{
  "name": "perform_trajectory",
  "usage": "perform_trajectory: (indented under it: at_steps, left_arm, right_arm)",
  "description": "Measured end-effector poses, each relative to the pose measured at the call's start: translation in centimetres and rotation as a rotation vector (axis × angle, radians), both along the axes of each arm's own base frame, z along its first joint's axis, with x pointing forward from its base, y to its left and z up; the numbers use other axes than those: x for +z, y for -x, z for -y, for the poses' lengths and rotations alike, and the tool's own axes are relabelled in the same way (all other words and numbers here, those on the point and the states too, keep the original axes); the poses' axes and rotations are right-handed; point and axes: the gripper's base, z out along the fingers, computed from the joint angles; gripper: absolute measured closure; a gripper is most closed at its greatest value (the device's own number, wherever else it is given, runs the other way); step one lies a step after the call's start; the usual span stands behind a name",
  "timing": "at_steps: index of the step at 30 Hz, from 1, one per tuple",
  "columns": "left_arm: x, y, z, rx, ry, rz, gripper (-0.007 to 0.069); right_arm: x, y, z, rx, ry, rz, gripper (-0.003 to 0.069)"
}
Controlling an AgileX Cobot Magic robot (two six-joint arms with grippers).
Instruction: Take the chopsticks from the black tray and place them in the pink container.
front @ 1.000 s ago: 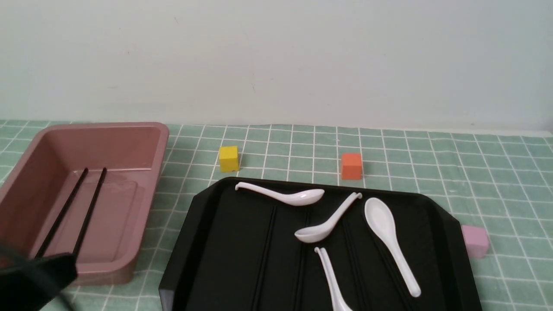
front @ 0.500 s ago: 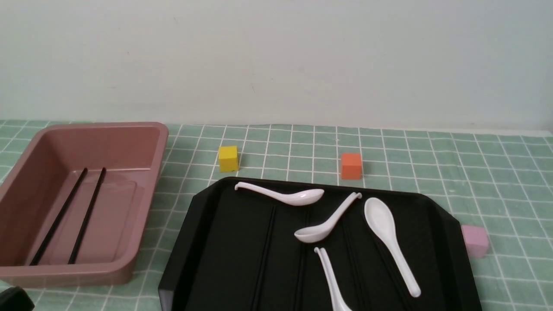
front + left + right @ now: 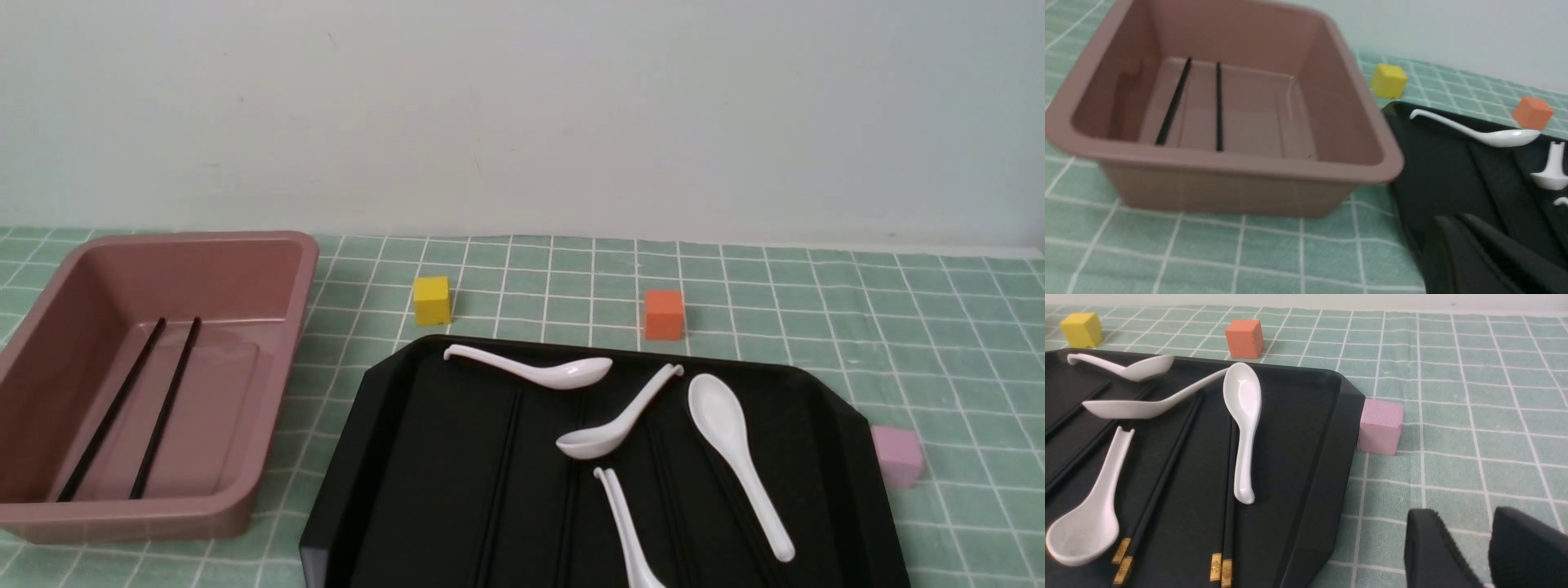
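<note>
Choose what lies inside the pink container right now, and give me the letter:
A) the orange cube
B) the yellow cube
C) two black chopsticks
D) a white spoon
C: two black chopsticks lie side by side, apart, on the floor of the pink container, as both the front and left wrist views show.

We see even, fairly bright, diffuse light in all three views; its source is out of frame. In the front view we find the white spoons (image 3: pixel 739 457) crisp, with small glints, while the dark floor of the black tray (image 3: pixel 457 490) swallows detail. Our left wrist view is softer overall, its claw (image 3: pixel 1453 222) blurred. In the right wrist view the spoons are sharper, the near claw (image 3: pixel 1461 516) softly focused.
</note>
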Motion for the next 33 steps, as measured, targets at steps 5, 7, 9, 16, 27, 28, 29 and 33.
perform_trajectory:
  at_steps: [5,7,9,16,27,28,29,33]
  left_arm:
    - [-1.3,-0.1,-0.2,-0.005,-0.016,-0.048,0.0637]
    - [-1.5,0.0,-0.2,-0.005,-0.019,-0.059,0.0637]
    - [-1.6,0.0,-0.3,-0.003,-0.021,-0.063,0.0637]
    - [-1.6,0.0,-0.3,-0.001,-0.015,-0.065,0.0637]
    - [-1.6,0.0,-0.3,-0.001,-0.015,-0.065,0.0635]
    - [-1.6,0.0,-0.3,-0.001,-0.015,-0.065,0.0634]
    - [-1.6,0.0,-0.3,-0.001,-0.015,-0.065,0.0634]
    - [-1.6,0.0,-0.3,-0.001,-0.015,-0.065,0.063]
  right_arm:
    - [0.0,0.0,0.0,0.0,0.0,0.0,0.0419]
    - [0.0,0.0,0.0,0.0,0.0,0.0,0.0419]
    - [0.0,0.0,0.0,0.0,0.0,0.0,0.0419]
    - [0.0,0.0,0.0,0.0,0.0,0.0,0.0419]
    - [0.0,0.0,0.0,0.0,0.0,0.0,0.0419]
    - [0.0,0.0,0.0,0.0,0.0,0.0,0.0419]
    - [0.0,0.0,0.0,0.0,0.0,0.0,0.0419]
    - [0.0,0.0,0.0,0.0,0.0,0.0,0.0419]
